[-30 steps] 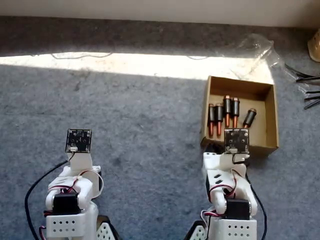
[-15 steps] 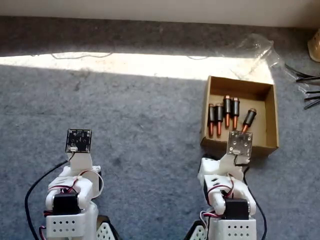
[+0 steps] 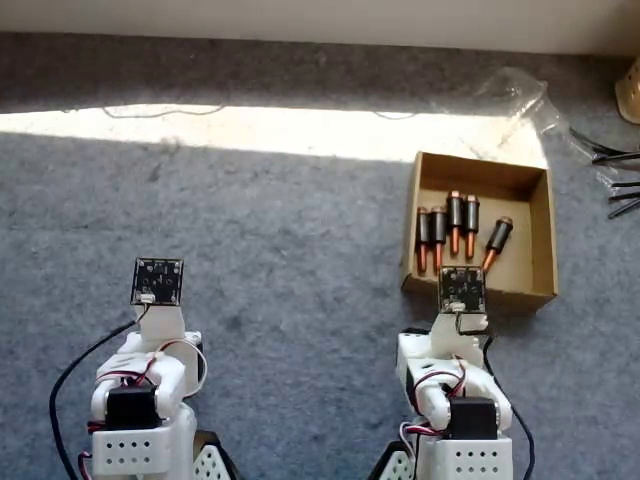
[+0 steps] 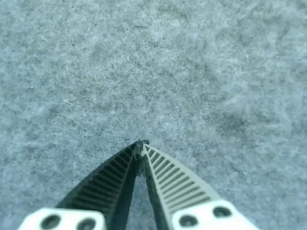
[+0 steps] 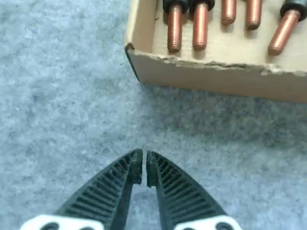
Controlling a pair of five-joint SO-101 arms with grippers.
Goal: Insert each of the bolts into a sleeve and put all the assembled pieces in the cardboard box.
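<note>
All five bolt-and-sleeve pieces are lying in the cardboard box, copper ends pointing back towards the arms, four roughly parallel and the fifth tilted off to one side; the box sits on the grey carpety counter right in front of the right arm; right pincer is clenched with nothing in it, hanging over the carpet just short of the box's near wall; left pincer is clenched too, tips together over plain carpet, well apart from the box; a crinkly clear plastic bag lies just beyond the box.
</note>
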